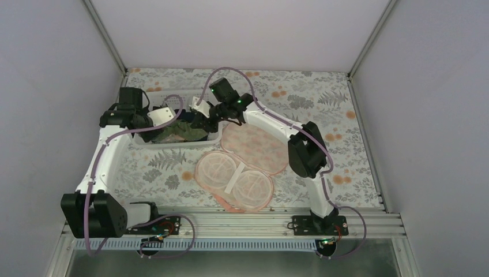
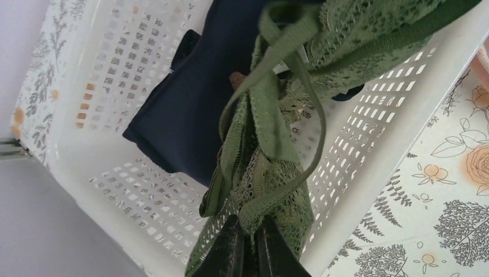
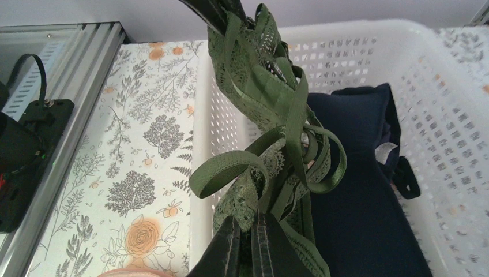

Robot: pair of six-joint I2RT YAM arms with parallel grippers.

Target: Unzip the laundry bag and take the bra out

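The peach-pink laundry bag (image 1: 245, 167) lies opened flat on the table, both halves spread, right of the basket. The olive-green lace bra (image 1: 180, 131) hangs stretched between my two grippers over the white basket (image 1: 173, 145). My left gripper (image 2: 249, 234) is shut on one end of the bra (image 2: 271, 144). My right gripper (image 3: 248, 231) is shut on the other end of the bra (image 3: 259, 98), its straps looping loose. In the top view the left gripper (image 1: 157, 122) and the right gripper (image 1: 203, 120) sit at the basket's left and right.
A navy-blue cloth (image 2: 190, 98) lies in the bottom of the basket, also in the right wrist view (image 3: 357, 190). The table carries a floral cover (image 1: 323, 104). An aluminium rail (image 1: 230, 222) runs along the near edge. Grey walls close the sides.
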